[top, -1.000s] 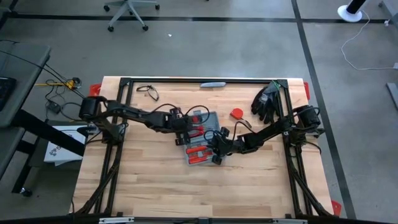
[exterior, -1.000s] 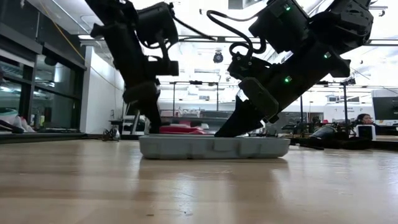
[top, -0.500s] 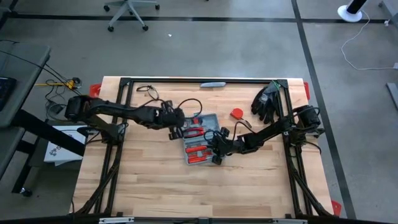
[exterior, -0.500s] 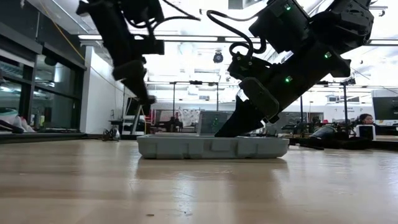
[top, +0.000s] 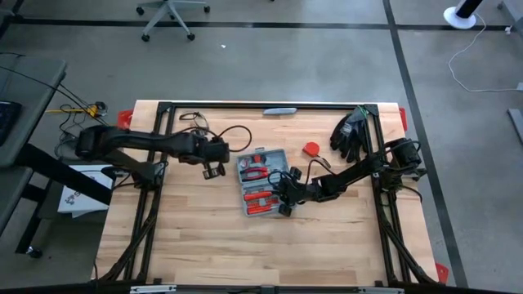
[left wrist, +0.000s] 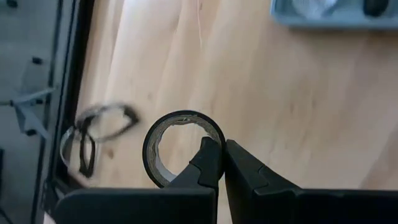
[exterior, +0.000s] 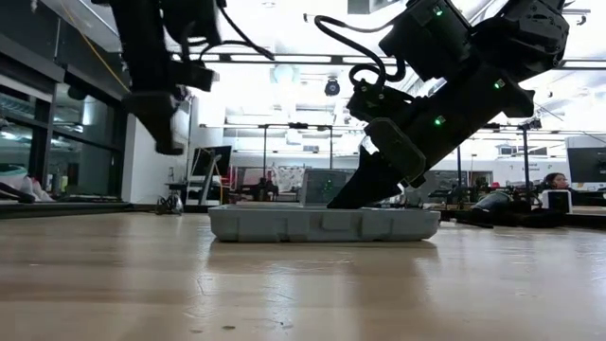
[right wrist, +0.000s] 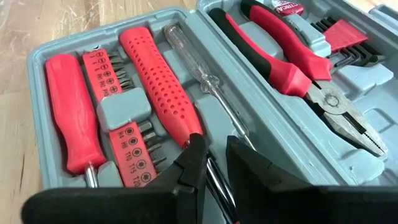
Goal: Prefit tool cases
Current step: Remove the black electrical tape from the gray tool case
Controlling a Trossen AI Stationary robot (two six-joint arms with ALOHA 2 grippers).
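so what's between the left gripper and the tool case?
High view: only bare wood table separates left gripper from the open tool case.

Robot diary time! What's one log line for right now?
left gripper: shut, holding tape roll, over bare table beside case | right gripper: fingers down in open tool case | tape roll: in left gripper
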